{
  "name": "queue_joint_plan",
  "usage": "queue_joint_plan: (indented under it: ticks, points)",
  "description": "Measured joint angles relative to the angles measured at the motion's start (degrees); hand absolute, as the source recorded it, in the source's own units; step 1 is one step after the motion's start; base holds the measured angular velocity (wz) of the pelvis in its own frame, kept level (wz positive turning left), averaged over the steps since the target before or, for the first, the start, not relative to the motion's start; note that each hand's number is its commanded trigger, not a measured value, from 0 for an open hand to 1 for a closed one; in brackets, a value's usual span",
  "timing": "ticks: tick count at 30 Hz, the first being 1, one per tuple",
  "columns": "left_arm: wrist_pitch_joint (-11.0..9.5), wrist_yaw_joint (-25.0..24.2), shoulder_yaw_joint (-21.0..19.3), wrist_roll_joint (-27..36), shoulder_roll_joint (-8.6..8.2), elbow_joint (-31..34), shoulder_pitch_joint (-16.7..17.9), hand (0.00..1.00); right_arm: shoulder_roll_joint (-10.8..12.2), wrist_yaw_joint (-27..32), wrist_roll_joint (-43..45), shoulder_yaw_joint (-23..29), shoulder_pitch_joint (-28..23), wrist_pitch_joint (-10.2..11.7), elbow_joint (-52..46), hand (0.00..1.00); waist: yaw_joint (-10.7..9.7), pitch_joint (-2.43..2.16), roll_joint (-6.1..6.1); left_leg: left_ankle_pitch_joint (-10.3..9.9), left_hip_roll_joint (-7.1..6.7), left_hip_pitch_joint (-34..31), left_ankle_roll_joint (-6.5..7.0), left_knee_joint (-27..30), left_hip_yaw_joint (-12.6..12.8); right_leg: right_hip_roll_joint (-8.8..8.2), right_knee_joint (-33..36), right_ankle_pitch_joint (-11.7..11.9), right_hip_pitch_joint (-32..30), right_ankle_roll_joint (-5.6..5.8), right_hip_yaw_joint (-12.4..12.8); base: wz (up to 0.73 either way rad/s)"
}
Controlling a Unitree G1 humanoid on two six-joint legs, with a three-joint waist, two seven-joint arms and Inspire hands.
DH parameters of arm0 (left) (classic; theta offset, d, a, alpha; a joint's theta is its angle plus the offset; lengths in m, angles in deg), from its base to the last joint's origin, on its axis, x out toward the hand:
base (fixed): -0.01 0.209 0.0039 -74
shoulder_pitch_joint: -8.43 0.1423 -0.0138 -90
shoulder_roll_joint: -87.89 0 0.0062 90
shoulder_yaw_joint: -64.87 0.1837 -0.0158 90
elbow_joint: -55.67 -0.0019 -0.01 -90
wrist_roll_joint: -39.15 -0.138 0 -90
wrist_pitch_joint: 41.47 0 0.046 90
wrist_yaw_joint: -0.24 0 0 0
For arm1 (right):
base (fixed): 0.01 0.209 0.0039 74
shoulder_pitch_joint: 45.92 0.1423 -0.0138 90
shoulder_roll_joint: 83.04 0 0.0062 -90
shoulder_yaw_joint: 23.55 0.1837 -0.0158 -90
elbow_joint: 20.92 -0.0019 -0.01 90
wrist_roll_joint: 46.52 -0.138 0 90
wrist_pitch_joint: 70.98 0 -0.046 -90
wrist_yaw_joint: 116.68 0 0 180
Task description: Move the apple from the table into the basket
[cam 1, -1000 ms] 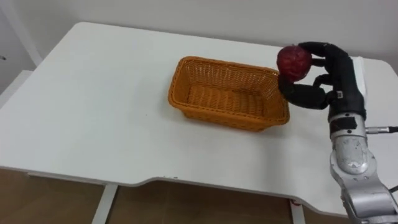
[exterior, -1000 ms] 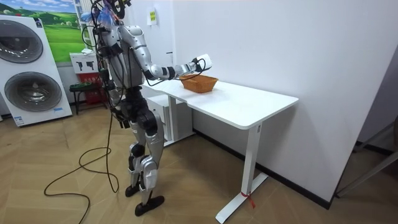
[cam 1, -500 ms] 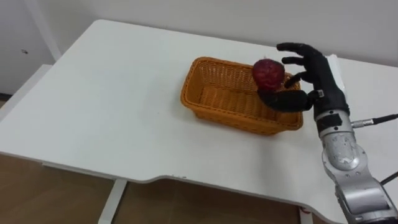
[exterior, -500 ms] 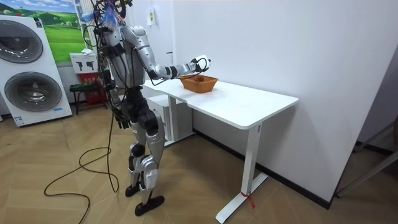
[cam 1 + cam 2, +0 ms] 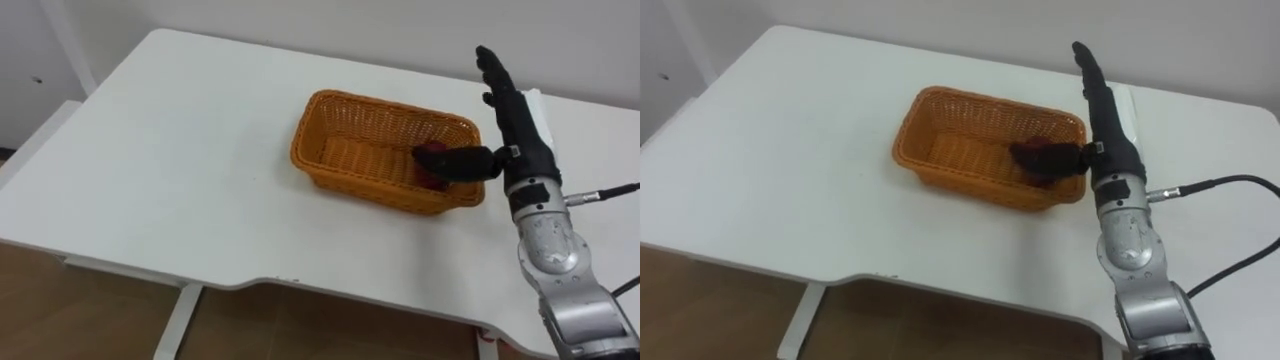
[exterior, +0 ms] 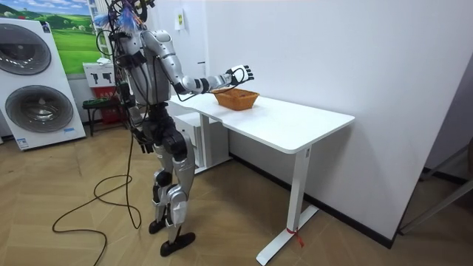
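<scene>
Since apple (image 5: 428, 166) sits in basket (image 5: 350, 182), right hand (image 5: 520, 128) fingers straight, holding nothing, we reckon placed; next, withdraw hand.

The apple (image 5: 427, 158) lies in the basket's (image 5: 345, 182) right end, on the table (image 5: 180, 150).

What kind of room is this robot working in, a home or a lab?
Probably a test room dressed like a home: washing machines by the wall, a wooden floor, and a white table carrying a wicker basket.
</scene>
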Motion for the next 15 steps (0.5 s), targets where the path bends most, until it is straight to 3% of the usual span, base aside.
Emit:
queue_joint_plan:
  ticks: [4, 9, 15]
  points:
    - [0.63, 0.05, -0.07, -0.02, 0.01, -0.11, 0.37, 0.0, -0.01, 0.24, -0.05, 1.11, 0.0, 0.0, -0.01, 0.0, -0.84, -0.09, 0.26, 0.0, 0.0, -0.04, 0.0, 0.02, -0.03, 0.01, 0.01, 0.0, 0.04, 0.0, 0.01, 0.0]
    - [0.73, 0.34, -0.54, -0.25, -0.06, -0.56, 1.22, 0.0, -0.02, 3.63, -0.71, 5.01, -0.03, 0.0, -0.34, 0.0, -2.08, -0.73, 0.92, 0.05, -0.2, 0.27, 0.05, -0.3, 0.24, -0.03, -0.05, 0.0, 0.12, 0.0, 0.18, -0.01]
    - [-0.66, 2.13, -5.64, -0.12, -0.15, -0.61, 2.31, 0.0, -1.73, 10.72, -3.64, 14.24, -0.31, 1.05, -3.81, 0.0, -4.03, -0.82, 0.77, 0.33, -0.29, 0.57, 0.07, -0.41, 0.2, -0.11, -0.15, 0.0, 0.14, 0.0, 0.12, 0.0]
